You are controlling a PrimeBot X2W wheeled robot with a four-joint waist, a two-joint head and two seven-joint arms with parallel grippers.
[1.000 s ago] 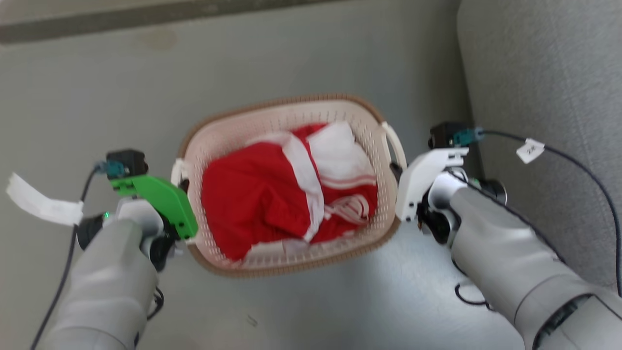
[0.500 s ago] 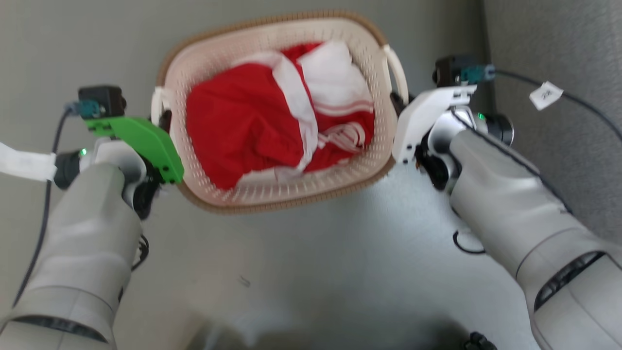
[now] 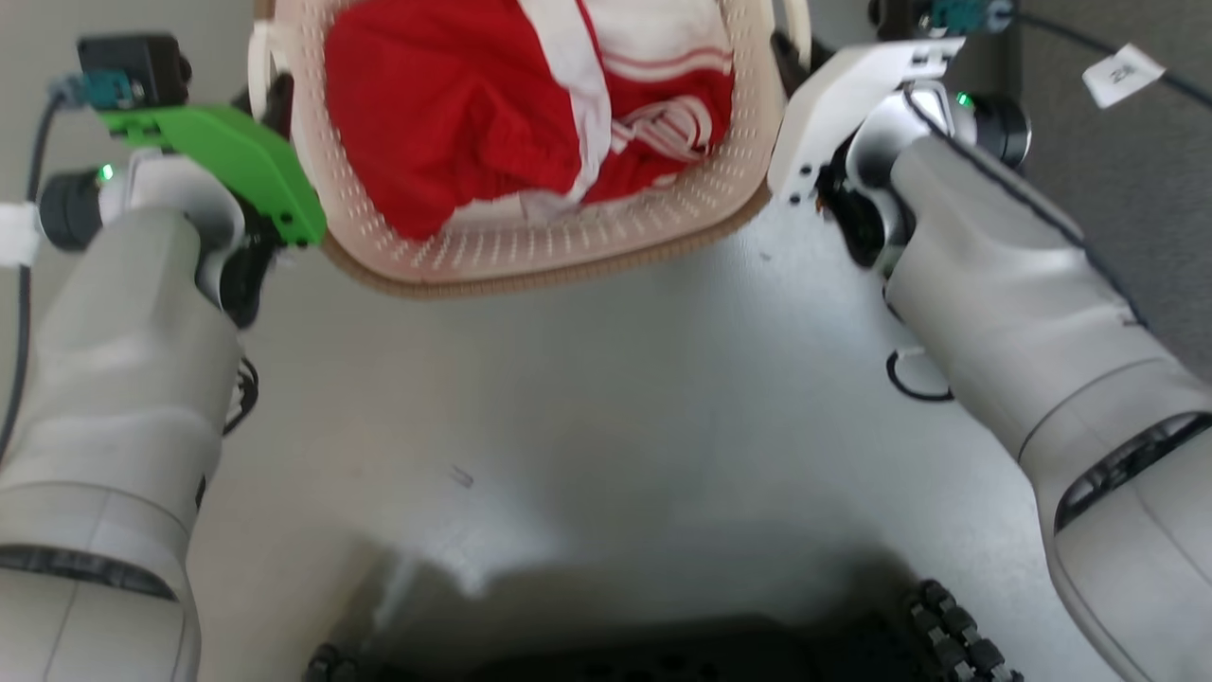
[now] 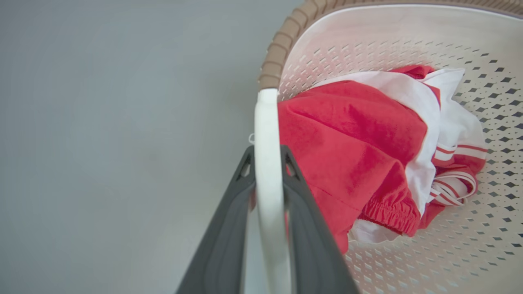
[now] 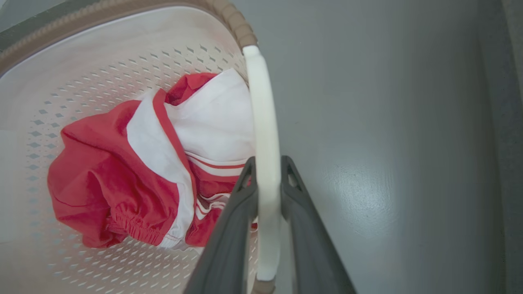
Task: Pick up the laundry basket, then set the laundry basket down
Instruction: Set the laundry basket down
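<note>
the laundry basket hangs between the two arms at the 12 o'clock edge of the head view, its far half cut off by the frame, with red-and-white clothing bunched inside

the left pincer is clenched on the left loop handle at the basket's 9 o'clock side; the white band runs straight up between the two dark fingers, which press it from both sides. the right pincer is clamped in the same way on the right loop handle at the basket's 3 o'clock side. both grips look centred on their handles, not out at the ends

by my reading the pick-up is done and the carry is in hand: the basket looks held by the handles alone, with the grey floor open below it toward 6 o'clock. whether its bottom is fully off the floor i cannot tell from these views

the next move calls for both arms to travel together, keeping the two handles level and the same way apart, so the soft plastic does not twist or a handle slip out of the fingers. then lower the basket evenly until the bottom rests flat on the floor, and only after that release both pincers and draw them outward, left toward 9 o'clock and right toward 3 o'clock, clear of the loops
</note>
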